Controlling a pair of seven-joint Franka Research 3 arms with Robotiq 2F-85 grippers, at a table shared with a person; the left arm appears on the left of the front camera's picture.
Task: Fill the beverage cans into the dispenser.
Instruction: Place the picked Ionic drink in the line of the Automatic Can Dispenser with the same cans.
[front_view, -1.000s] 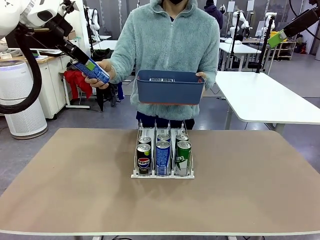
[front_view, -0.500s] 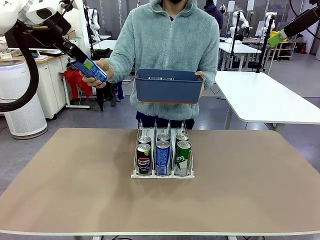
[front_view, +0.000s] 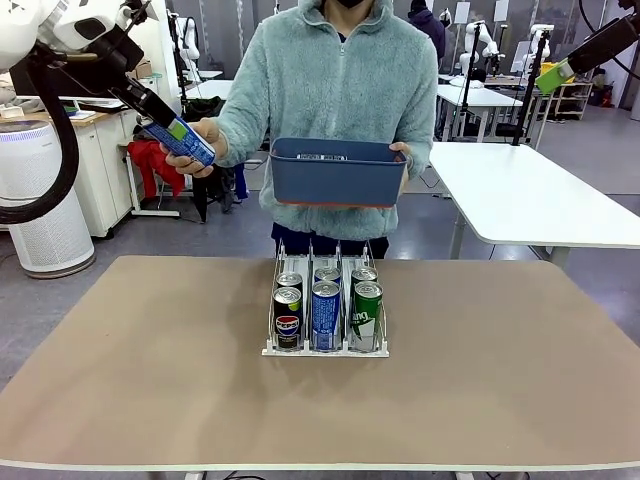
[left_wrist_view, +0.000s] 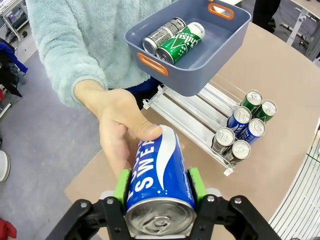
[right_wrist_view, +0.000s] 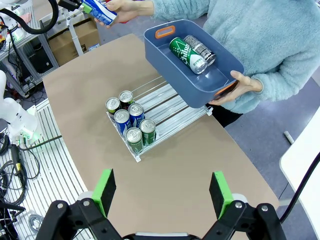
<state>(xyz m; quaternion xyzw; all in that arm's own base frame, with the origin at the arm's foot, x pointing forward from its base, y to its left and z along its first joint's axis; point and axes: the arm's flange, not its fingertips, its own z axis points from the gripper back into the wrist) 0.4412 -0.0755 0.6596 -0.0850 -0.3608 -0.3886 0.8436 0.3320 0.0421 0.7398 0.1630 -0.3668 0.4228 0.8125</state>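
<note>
Six upright cans (front_view: 326, 315) at front of clear three-lane dispenser (front_view: 300, 352), blue can (front_view: 195, 148) tilted aloft

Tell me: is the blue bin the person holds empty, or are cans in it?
Not empty: a green can and a dark can lie on their sides in the blue bin.

Left gripper (left_wrist_view: 159, 186), raised high on its arm, clamps a blue can (left_wrist_view: 157, 167) between its jaws; right gripper (right_wrist_view: 163, 192), apparently also held aloft, points downward, jaws spread wide.
</note>
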